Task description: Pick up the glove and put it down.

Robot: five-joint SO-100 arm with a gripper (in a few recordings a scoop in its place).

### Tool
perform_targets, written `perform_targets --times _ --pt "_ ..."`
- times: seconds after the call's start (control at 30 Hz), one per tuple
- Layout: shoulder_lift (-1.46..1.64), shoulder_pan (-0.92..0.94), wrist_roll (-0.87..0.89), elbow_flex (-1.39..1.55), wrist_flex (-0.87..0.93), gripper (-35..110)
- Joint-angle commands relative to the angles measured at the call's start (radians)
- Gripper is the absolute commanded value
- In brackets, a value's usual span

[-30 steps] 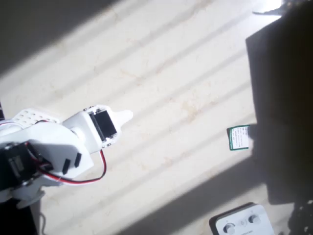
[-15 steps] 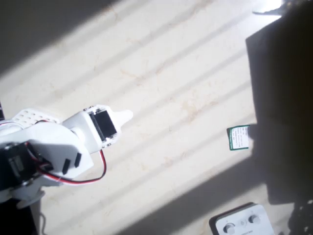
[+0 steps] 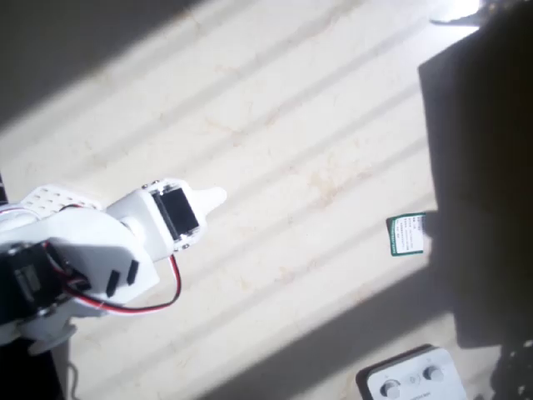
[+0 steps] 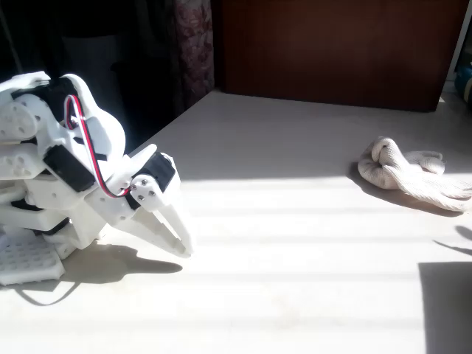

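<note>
White arm [image 4: 66,169] with black motors and a red wire [image 3: 171,287]. Cream glove [image 4: 409,171] on a pale beige table [image 3: 316,150] striped with sun and shadow. Green-and-white card [image 3: 406,234]; white box [image 3: 410,377] with two grey knobs.

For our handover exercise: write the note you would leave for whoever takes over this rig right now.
Gripper: folded low at the arm's base, fingers together, tips near the table, holding nothing.
Glove: crumpled on the table at the far right of the fixed view, well away from the arm, untouched.
Done: nothing yet.
Left: reach across, grasp the glove, lift it, set it down.
Also on the table: a green-and-white card and a white box with knobs.
</note>
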Motion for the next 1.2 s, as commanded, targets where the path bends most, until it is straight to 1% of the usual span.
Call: perform_targets --times 0.0,0.47,0.8,0.97,1.17 --pt "0.002 0.002 -0.006 -0.048 0.005 1" --pt "0.005 -0.011 0.005 -0.051 0.002 1" --pt "-0.023 -0.009 0.006 -0.144 -0.051 1" --pt "-0.230 -0.009 0.000 -0.331 -0.051 1" --pt "-0.673 -0.012 -0.008 -0.765 -0.051 1"
